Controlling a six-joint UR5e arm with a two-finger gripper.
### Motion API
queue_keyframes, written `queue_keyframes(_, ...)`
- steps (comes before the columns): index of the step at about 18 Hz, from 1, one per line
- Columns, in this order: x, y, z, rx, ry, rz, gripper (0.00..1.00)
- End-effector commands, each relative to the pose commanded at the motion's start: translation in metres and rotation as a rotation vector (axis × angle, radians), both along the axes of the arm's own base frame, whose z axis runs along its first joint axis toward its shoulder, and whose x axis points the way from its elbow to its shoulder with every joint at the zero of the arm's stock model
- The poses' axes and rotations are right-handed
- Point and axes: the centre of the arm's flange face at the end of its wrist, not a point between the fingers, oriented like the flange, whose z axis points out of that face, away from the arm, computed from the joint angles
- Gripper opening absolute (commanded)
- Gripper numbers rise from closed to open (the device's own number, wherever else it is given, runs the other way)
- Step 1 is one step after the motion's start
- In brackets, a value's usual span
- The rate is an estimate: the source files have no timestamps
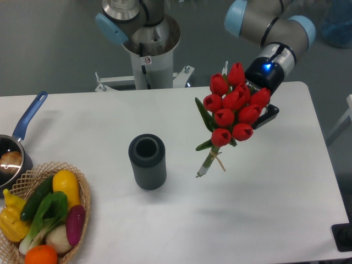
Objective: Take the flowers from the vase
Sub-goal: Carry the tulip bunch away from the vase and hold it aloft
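The flowers [234, 107], a bunch of red tulip buds with green leaves and tied stems, hang in the air to the right of the vase, stem ends pointing down and left above the table. My gripper [263, 110] is mostly hidden behind the buds and is shut on the flowers; only one dark finger shows at their right side. The vase [147, 161], a dark grey ribbed cylinder, stands upright on the white table with its round mouth empty.
A wicker basket [82, 190] of colourful vegetables sits at the front left corner. A blue-handled saucepan [22, 132] lies at the left edge. The arm's base column [147, 52] stands behind the table's far edge.
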Motion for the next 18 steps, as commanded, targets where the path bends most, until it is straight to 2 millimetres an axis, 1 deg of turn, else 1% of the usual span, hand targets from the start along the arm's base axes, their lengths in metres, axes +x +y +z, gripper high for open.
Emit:
queue_keyframes(4, 0.002, 0.0, -0.003, -0.002, -0.001, 0.0, 0.48)
queue_keyframes(8, -0.008, -0.016, -0.004, -0.002, -0.004, 0.032, 0.48)
queue_keyframes(14, -0.004, -0.011, -0.004, -0.005, 0.004, 0.022, 0.48)
queue_keyframes(18, -0.002, -0.011, -0.007, -0.005, -0.004, 0.021, 0.48)
